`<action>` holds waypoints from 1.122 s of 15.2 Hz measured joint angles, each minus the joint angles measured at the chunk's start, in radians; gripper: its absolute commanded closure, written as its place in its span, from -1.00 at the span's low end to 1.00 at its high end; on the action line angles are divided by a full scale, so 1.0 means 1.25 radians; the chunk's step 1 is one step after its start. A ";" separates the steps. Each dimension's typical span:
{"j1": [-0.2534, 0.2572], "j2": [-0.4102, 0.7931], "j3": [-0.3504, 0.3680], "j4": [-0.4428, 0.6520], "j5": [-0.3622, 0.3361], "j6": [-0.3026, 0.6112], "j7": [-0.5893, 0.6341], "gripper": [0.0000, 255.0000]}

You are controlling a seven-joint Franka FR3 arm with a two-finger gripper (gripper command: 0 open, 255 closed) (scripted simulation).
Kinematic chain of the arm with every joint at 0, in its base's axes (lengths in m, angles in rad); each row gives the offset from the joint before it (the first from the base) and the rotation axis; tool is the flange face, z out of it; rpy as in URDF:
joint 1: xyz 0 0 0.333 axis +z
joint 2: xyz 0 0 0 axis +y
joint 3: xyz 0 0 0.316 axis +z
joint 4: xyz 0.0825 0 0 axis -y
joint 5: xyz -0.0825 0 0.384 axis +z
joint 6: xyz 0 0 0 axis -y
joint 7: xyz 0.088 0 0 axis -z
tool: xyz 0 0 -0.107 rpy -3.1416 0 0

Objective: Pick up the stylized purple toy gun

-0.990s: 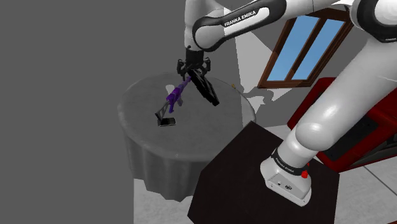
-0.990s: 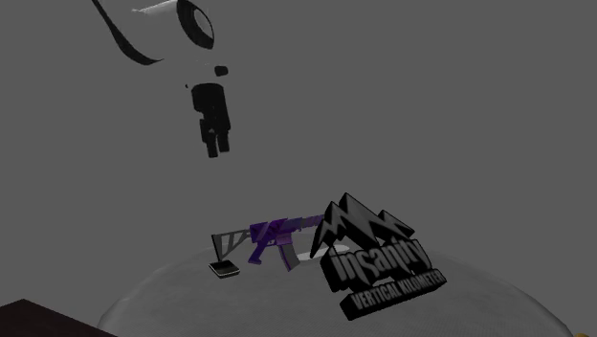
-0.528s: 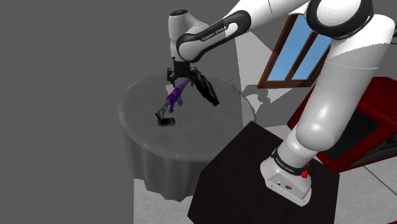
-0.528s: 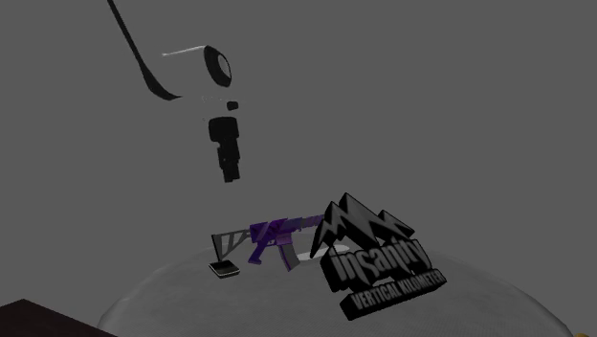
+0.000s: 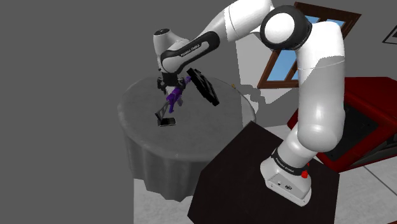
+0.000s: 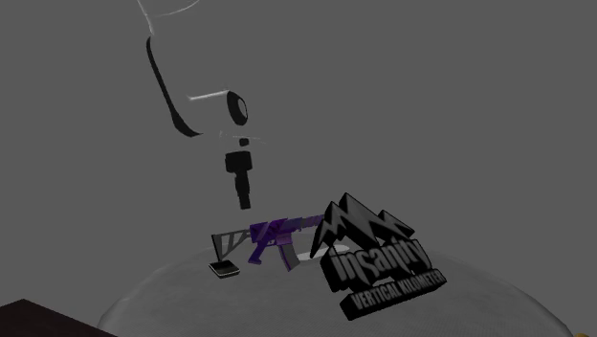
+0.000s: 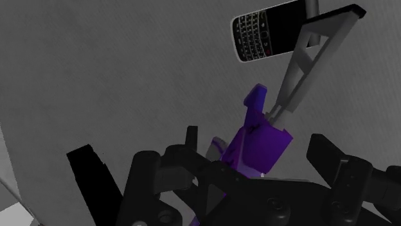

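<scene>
Shoulder view shows you a round table draped in grey cloth, with a brown-framed window behind it. The purple toy gun lies on the cloth, its grey stock reaching toward a black phone, with a black mountain-shaped sign beside its muzzle. The gripper hovers above the gun, fingers spread wide, holding nothing.

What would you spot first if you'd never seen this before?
Probably the purple toy gun in the middle of the round grey table, with the black claw hanging open just above it. Next, the jagged black mountain sign standing beside the gun, and a black phone by its grey stock.
</scene>
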 measured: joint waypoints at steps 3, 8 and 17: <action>0.009 0.101 -0.020 0.109 0.000 -0.022 0.030 -1.00; 0.018 0.162 -0.030 0.155 -0.003 -0.013 0.050 -1.00; 0.022 0.196 -0.034 0.167 -0.009 0.010 0.058 1.00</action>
